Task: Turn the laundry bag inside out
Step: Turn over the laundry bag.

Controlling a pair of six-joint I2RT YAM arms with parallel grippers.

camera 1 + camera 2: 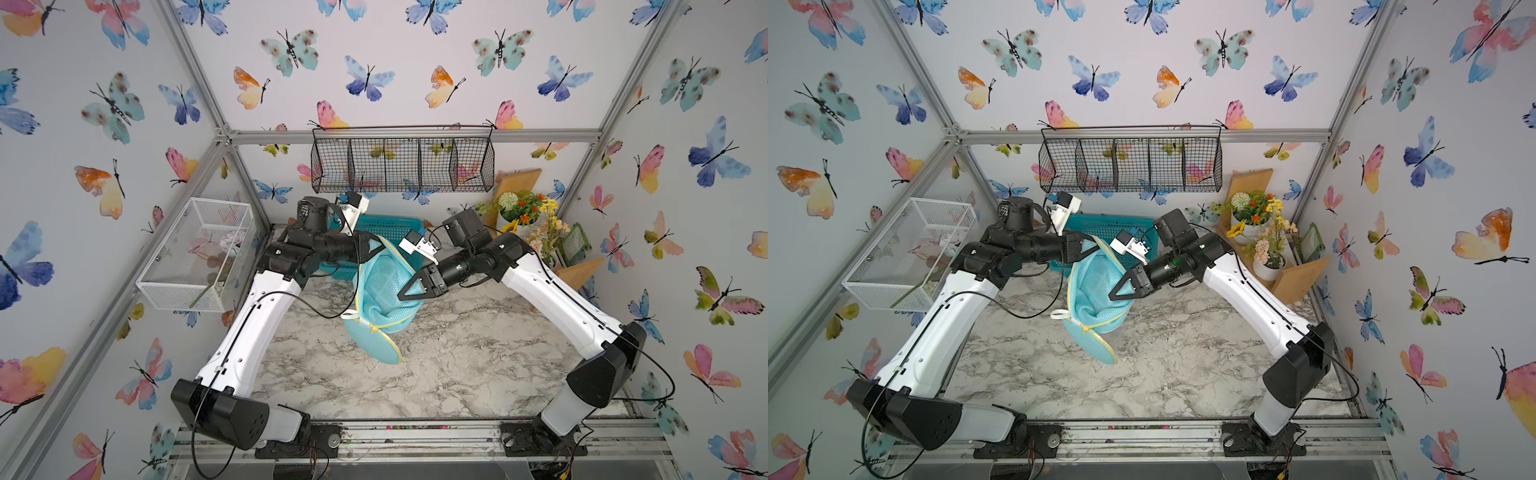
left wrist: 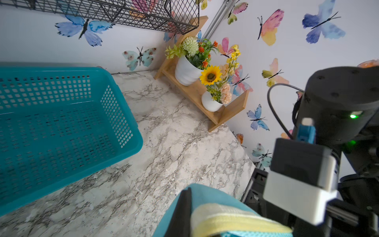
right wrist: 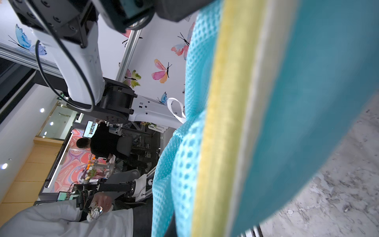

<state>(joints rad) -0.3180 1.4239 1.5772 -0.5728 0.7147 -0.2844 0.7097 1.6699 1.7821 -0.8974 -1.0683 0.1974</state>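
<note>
Laundry bag (image 1: 376,328) hangs below the fingers (image 1: 411,286), rim clamped by left gripper (image 1: 379,246) and right gripper (image 1: 402,296): hold both pinches tight while drawing the mouth wide.

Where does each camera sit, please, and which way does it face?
Top views: high in front, looking down and back; both arms show, left gripper and right gripper holding the soft light-turquoise mesh laundry bag.
Left wrist: on the left arm, facing the rigid teal slotted plastic basket and potted flowers; its finger and the right arm show.
Right wrist: on the right arm, facing along the bag's yellow piping toward the left arm.
Shared: all four show the bag.
</note>
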